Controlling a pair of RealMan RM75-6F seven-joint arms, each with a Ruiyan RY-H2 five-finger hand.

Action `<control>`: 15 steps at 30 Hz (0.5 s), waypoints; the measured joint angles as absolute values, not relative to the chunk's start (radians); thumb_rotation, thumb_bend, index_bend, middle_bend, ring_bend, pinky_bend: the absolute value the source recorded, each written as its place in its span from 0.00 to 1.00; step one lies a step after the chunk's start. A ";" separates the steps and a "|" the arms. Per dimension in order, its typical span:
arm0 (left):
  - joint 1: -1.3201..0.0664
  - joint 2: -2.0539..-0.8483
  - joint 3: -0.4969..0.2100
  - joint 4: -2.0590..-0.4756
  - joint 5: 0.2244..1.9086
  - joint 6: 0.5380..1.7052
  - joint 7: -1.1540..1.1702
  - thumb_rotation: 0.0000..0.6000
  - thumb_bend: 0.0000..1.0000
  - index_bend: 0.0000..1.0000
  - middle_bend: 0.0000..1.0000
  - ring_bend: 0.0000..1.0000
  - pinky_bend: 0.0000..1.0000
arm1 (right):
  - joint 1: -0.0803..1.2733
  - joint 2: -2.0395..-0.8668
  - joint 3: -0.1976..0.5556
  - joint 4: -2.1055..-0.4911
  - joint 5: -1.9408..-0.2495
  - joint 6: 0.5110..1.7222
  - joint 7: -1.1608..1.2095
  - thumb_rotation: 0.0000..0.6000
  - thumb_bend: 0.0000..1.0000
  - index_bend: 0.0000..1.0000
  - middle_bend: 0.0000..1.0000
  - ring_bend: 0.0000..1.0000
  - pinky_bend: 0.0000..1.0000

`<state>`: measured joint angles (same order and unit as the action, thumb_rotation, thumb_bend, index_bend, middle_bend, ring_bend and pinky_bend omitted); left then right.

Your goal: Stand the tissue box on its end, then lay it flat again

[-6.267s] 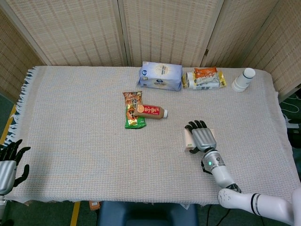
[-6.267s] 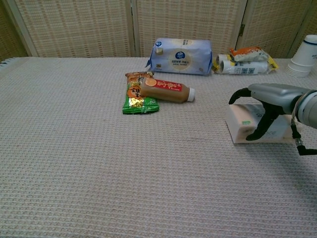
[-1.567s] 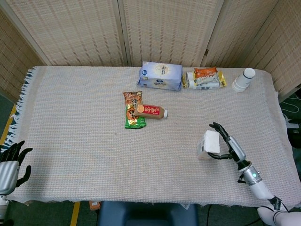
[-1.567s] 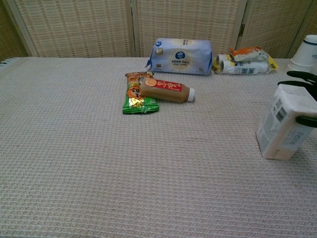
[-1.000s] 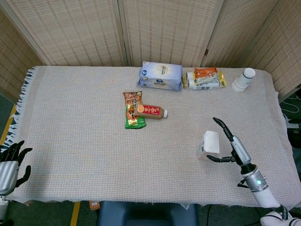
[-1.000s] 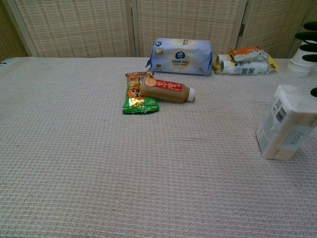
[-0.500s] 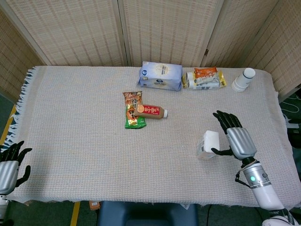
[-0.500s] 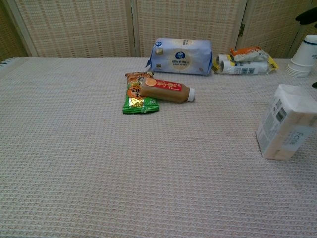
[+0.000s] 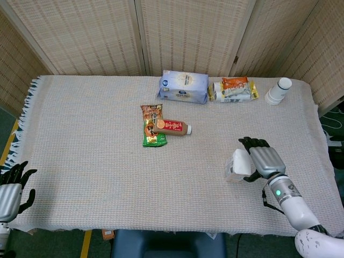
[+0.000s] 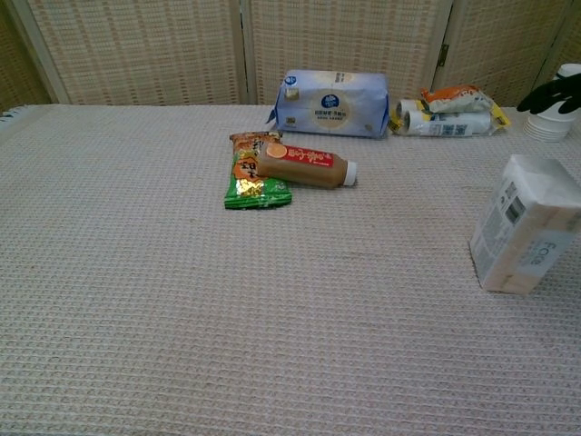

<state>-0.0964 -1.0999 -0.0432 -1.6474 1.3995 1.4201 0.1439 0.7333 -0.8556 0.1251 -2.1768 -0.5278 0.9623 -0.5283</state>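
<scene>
The white tissue box (image 9: 238, 164) stands on its end, slightly tilted, at the right side of the table; the chest view shows its printed side (image 10: 526, 224). My right hand (image 9: 263, 159) hovers beside and above the box's right edge with fingers spread, holding nothing. In the chest view only its dark fingertips (image 10: 554, 94) show, well above the box top, with a gap between. My left hand (image 9: 11, 188) hangs off the table's front left corner, fingers apart and empty.
A brown bottle (image 9: 172, 127) lies on snack packets (image 9: 152, 125) at mid table. Along the far edge sit a blue tissue pack (image 9: 184, 86), orange and yellow packets (image 9: 232, 89) and stacked paper cups (image 9: 278, 90). The woven cloth (image 9: 80, 140) covers the table.
My right hand let go of the upright box, drew back, and has now shifted left and lower toward the box's top. The box has stayed put since I let go.
</scene>
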 measured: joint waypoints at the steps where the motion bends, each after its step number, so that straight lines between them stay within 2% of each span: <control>1: -0.096 -1.100 -0.043 -1.647 1.399 1.420 0.144 1.00 0.50 0.22 0.00 0.00 0.12 | 0.741 -0.854 0.124 -2.172 -0.515 0.961 -0.529 1.00 0.08 0.00 0.00 0.00 0.00; 15: -0.095 -1.097 -0.045 -1.652 1.396 1.423 0.142 1.00 0.50 0.22 0.00 0.00 0.12 | 0.815 -0.909 0.078 -2.090 -0.411 0.919 -0.531 1.00 0.08 0.00 0.00 0.00 0.00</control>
